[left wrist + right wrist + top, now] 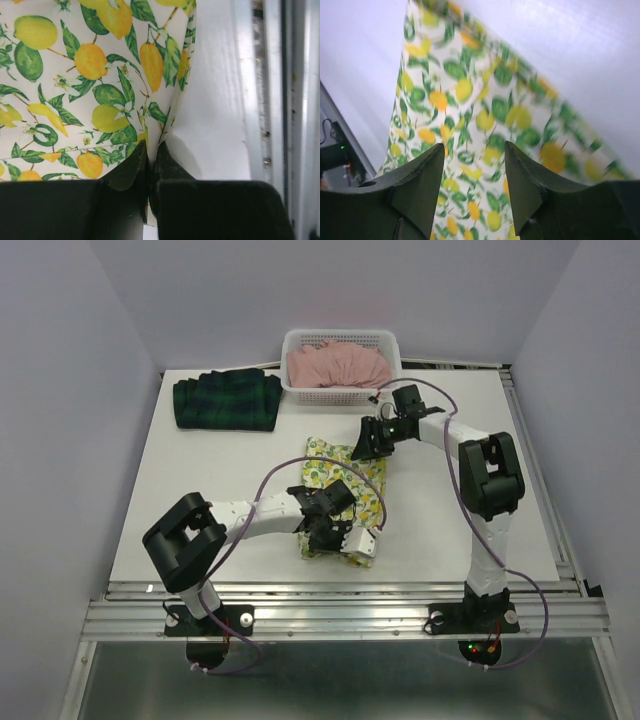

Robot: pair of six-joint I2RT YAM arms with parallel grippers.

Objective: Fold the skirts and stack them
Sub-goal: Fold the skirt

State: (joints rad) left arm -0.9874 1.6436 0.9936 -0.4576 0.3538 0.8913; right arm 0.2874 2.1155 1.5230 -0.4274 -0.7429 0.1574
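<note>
Pinching lemon skirt (pixel 75 75) edge between left fingers (pixel 125 172).

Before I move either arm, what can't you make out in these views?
Top view: left gripper fingertips, hidden under its own wrist above the lemon skirt.
Right wrist view: lemon print blurred; whether the open right gripper touches it is unclear.
Top view: pink skirt, lower folds hidden by the basket wall.
</note>
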